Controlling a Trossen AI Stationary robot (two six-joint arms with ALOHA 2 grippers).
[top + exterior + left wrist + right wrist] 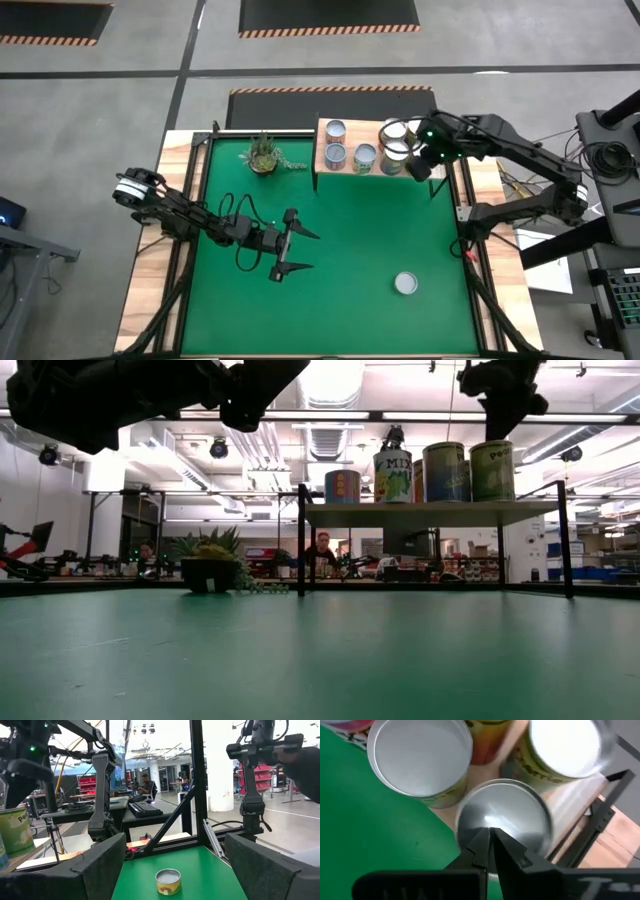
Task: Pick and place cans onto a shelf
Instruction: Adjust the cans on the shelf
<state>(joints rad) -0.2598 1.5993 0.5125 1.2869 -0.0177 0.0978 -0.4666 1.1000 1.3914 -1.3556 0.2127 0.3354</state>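
Several cans [365, 157] stand upright on the light-wood shelf [322, 172] at the table's far edge; in the low view they show as a row [445, 471] on the raised plank [430, 513]. One more can [405, 284] stands on the green mat near the front right, also seen in the left wrist view as a can [168, 881]. My right gripper [420, 166] is shut and slants down just above a can's silver top [520, 815] at the shelf's right end. My left gripper [292, 246] stands open and level over the mat's left half, pointing toward the lone can.
A small potted plant [263, 155] stands at the far left of the mat, beside the shelf. The shelf's thin black legs [302, 540] rise from the mat. A black frame [197, 780] runs along the table's edges. People sit in the room behind.
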